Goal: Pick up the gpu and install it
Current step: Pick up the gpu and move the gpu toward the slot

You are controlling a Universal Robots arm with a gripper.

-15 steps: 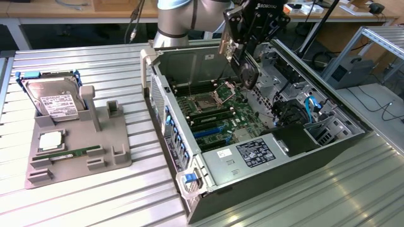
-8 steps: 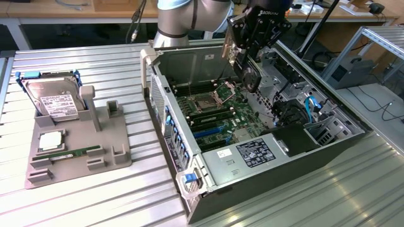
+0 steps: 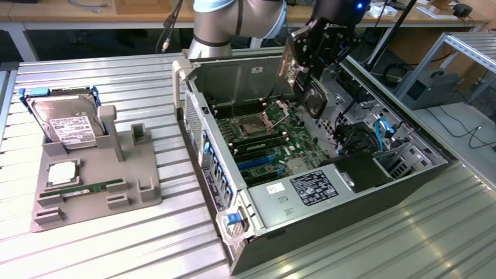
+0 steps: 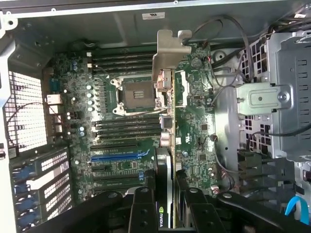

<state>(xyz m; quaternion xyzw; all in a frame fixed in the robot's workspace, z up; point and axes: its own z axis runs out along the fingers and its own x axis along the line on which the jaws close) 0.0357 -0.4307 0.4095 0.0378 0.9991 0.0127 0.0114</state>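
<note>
Right up close, the gripper (image 4: pixel 165 213) has its two black fingers clamped on either side of the gpu (image 4: pixel 163 170), so it's closed on the card. One gpu, seen edge-on in the wrist view. Its long axis runs straight out from the fingers, and the silver bracket (image 4: pixel 170 48) is the far end, pointing away from the claw over the CPU socket (image 4: pixel 131 94). In the exterior view the card hangs tilted above the motherboard (image 3: pixel 268 136) inside the one open PC case (image 3: pixel 326 232), not in a slot yet. On the exterior view's left there's one grey holder (image 3: pixel 128 192) with one hard drive (image 3: pixel 68 125) and one green memory stick (image 3: pixel 85 189).
</note>
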